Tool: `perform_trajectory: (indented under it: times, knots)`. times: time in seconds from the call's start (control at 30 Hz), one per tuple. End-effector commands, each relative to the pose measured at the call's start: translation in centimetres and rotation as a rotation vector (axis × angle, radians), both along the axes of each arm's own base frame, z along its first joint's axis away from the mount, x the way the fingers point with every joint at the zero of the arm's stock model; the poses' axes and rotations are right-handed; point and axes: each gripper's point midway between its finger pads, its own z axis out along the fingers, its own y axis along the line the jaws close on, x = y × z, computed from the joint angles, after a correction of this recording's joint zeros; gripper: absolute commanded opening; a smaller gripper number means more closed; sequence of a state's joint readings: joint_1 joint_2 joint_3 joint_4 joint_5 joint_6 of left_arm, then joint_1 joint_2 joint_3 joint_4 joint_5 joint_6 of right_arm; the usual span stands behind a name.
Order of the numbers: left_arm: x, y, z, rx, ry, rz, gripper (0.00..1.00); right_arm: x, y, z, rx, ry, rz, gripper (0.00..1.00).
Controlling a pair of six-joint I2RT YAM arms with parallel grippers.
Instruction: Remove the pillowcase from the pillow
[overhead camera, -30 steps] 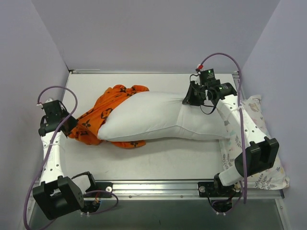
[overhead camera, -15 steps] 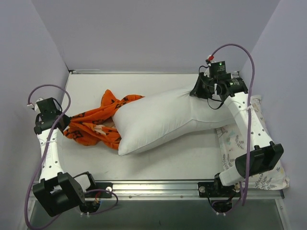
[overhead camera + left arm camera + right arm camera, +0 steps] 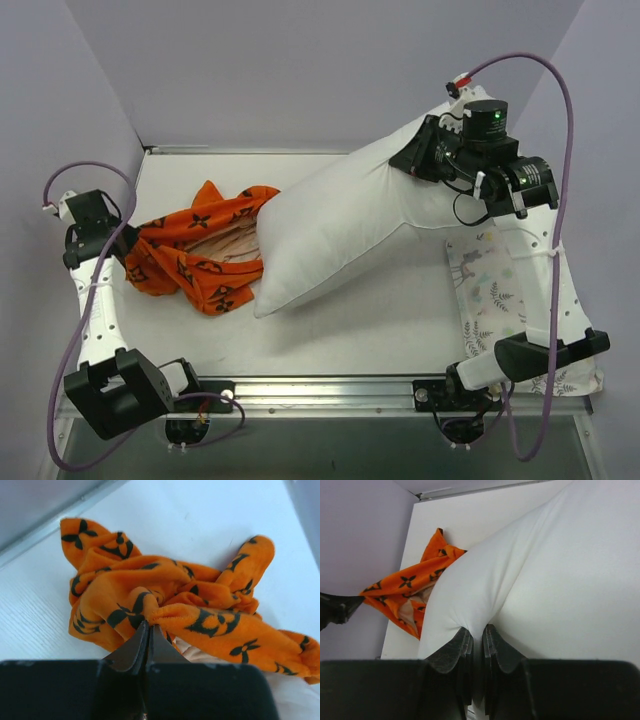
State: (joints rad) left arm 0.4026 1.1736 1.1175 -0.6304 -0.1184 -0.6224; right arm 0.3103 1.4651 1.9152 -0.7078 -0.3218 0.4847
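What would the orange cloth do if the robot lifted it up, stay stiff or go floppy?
Probably floppy: the pillowcase lies in crumpled folds and bunches up where the left end effector pinches it. It looks like thin fabric, so it is likely light for its size. It probably wouldn't roll or tip, just drape and hang down.

Pillowcase [image 3: 190, 258] edge behind pillow [image 3: 330, 225]
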Motion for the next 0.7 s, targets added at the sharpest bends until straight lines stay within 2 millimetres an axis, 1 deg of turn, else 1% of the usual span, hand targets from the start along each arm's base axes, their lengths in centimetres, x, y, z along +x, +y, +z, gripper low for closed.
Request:
perform_trajectory:
  times: [0.0,0.03,0.07,0.1,0.17,0.2,0.23,0.3,0.33,0.37,0.4,0.43,0.47,0.5,0.53,0.57,0.6,0.63,0.67]
  knots:
    - [1.0,-1.7,-2.0,-0.029,-0.006,-0.058,0.00,-3.1,1.7,9.9,0.160,-0.263,0.066,0.00]
    - [1.1,-2.2,-2.6,-0.024,0.010,-0.068,0.00,-3.0,2.1,9.9,0.158,-0.262,0.074,0.00]
    - [1.2,-3.0,-3.0,-0.006,0.025,-0.082,0.00,-3.2,2.8,10.1,0.162,-0.265,0.091,0.00]
    - [0.9,-3.4,-4.2,-0.011,0.052,-0.089,0.00,-3.3,3.0,10.3,0.163,-0.269,0.096,0.00]
    - [0.9,-3.8,-5.2,-0.017,0.069,-0.093,0.00,-3.9,3.8,11.5,0.175,-0.297,0.116,0.00]
    - [0.8,-4.1,-6.3,-0.034,0.092,-0.097,0.00,-3.9,3.8,11.9,0.174,-0.312,0.108,0.00]
    - [0.9,-4.3,-6.7,-0.037,0.099,-0.102,0.00,-4.3,3.8,13.1,0.184,-0.339,0.113,0.00]
    - [1.2,-5.3,-7.8,-0.041,0.123,-0.129,0.00,-4.7,4.2,14.1,0.202,-0.359,0.132,0.00]
    - [1.3,-5.6,-8.1,-0.044,0.129,-0.141,0.00,-4.5,4.7,14.3,0.209,-0.361,0.149,0.00]
    - [1.4,-5.8,-8.3,-0.047,0.135,-0.146,0.00,-4.9,4.9,15.4,0.229,-0.384,0.157,0.00]
    - [1.5,-6.3,-8.3,-0.053,0.128,-0.160,0.15,-4.9,5.2,15.9,0.239,-0.396,0.165,0.00]
    - [1.4,-6.9,-8.5,-0.070,0.120,-0.185,0.28,-4.7,5.9,16.1,0.248,-0.399,0.180,0.00]
    - [1.6,-7.4,-8.3,-0.079,0.099,-0.207,0.40,-4.4,6.1,16.5,0.253,-0.412,0.182,0.00]
    - [1.8,-7.6,-7.4,-0.073,0.062,-0.228,0.51,-4.4,6.4,16.9,0.261,-0.427,0.187,0.00]
    - [2.0,-8.4,-6.7,-0.090,0.036,-0.269,0.70,-3.8,6.9,17.1,0.267,-0.441,0.189,0.00]
    - [2.1,-8.7,-6.2,-0.092,0.020,-0.289,0.74,-3.4,7.2,17.1,0.269,-0.447,0.189,0.00]
    - [2.0,-8.7,-5.1,-0.075,-0.004,-0.298,0.78,-2.8,7.6,17.2,0.277,-0.460,0.190,0.00]
    - [2.2,-9.4,-3.8,-0.086,-0.036,-0.333,0.83,-2.0,8.3,16.8,0.276,-0.457,0.193,0.00]
    - [1.9,-9.6,-3.1,-0.083,-0.049,-0.340,0.85,-1.4,8.5,16.6,0.278,-0.461,0.184,0.00]
